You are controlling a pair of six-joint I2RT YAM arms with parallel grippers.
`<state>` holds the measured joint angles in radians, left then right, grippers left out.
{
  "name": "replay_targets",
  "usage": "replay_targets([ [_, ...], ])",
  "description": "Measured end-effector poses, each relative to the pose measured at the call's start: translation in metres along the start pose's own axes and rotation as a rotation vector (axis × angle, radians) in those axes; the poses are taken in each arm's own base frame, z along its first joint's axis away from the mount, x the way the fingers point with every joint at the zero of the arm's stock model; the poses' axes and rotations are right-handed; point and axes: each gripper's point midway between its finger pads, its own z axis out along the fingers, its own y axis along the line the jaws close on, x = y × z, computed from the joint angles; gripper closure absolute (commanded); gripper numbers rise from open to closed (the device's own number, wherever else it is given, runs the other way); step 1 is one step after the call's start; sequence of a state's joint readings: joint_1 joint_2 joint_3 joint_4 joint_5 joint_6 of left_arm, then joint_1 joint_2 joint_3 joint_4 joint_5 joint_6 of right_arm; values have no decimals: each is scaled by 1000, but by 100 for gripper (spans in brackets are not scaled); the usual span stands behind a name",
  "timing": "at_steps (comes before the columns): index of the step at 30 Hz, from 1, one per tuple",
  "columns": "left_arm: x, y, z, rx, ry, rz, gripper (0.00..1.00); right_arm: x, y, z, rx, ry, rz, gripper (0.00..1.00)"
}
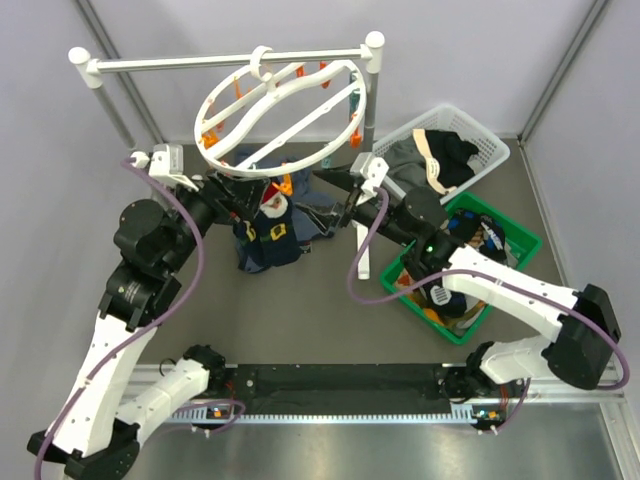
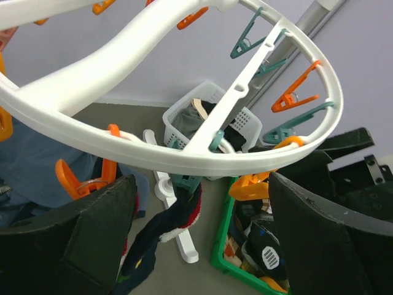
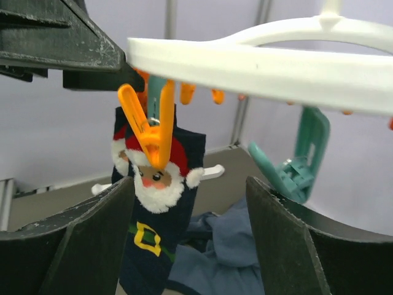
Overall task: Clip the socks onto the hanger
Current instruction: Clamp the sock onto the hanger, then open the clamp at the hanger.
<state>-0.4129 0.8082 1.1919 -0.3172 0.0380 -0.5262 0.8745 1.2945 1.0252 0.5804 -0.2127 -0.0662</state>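
Observation:
The white ring hanger [image 1: 280, 110] hangs from the rack bar, with orange and teal clips under its rim. A dark navy Santa sock [image 1: 272, 225] hangs clipped at the ring's near edge. In the right wrist view this sock [image 3: 153, 203] hangs behind an orange clip [image 3: 147, 132]. In the left wrist view a dark sock [image 2: 159, 227] hangs from a teal clip under the ring [image 2: 153, 153]. My left gripper [image 1: 245, 200] is open and empty just left of the hung socks. My right gripper [image 1: 335, 195] is open and empty just right of them. More socks [image 1: 465, 240] lie in the green basket.
The green basket [image 1: 395, 280] stands at the right. A white basket [image 1: 490, 140] with bigger clothes is behind it. A blue-grey garment [image 1: 312, 215] lies under the ring. The white straight-bar rack [image 1: 230, 62] spans the back, with its right post [image 1: 372, 90] close to my right gripper.

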Motion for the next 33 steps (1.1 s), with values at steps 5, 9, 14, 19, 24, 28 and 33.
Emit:
replay_targets([
  [5, -5, -7, -14, 39, -12, 68, 6, 1, 15, 11, -130, 15, 34, 28],
  [9, -5, -13, -28, 81, -7, 129, 6, -2, 26, 20, -206, 16, 46, 28],
  [14, -8, -26, -45, 161, -16, 192, 6, 0, 32, 29, -253, 23, 62, 34],
  [19, -1, -39, -50, 242, 13, 208, 6, 11, 34, 36, -268, 43, 84, 46],
  [24, 11, -41, -41, 272, 67, 193, 8, 15, 35, 36, -269, 55, 101, 60],
  [28, 21, -39, -29, 268, 110, 160, 10, 14, 33, 37, -260, 50, 110, 69],
  [33, 29, -34, -15, 243, 144, 104, 16, 10, 29, 39, -230, 33, 114, 75],
])
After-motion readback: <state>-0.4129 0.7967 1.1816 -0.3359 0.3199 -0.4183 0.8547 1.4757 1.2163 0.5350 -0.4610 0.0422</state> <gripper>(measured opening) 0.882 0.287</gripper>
